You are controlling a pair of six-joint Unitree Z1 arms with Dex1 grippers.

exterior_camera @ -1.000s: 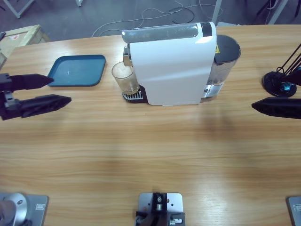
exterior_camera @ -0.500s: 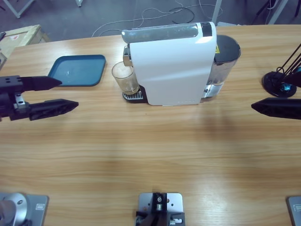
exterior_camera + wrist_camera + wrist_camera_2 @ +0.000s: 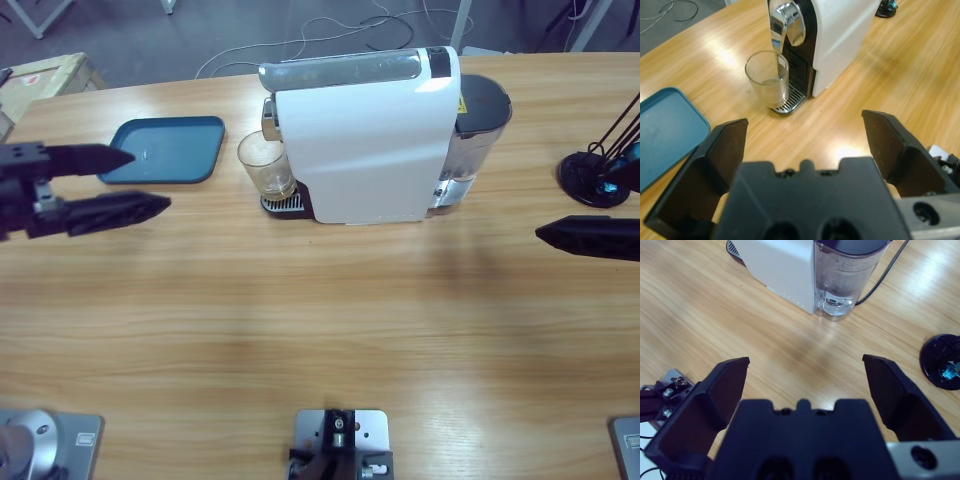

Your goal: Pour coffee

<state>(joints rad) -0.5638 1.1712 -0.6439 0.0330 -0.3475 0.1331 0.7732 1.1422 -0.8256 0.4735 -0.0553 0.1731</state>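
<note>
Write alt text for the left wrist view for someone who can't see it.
An open, empty black left pincer faces a clear drinking glass standing on the drip grate of a white coffee machine, under its chrome spout. A dark blue tray lies on the wooden table at the left edge.

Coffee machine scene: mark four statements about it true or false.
1. The glass stands on the drip grate under the coffee machine spout. True.
2. The left end effector grips the glass. False: it is open and apart from the glass, near the blue tray.
3. The tray holds a cup. False: nothing stands on it.
4. The right end effector is open and holds nothing. True.
</note>
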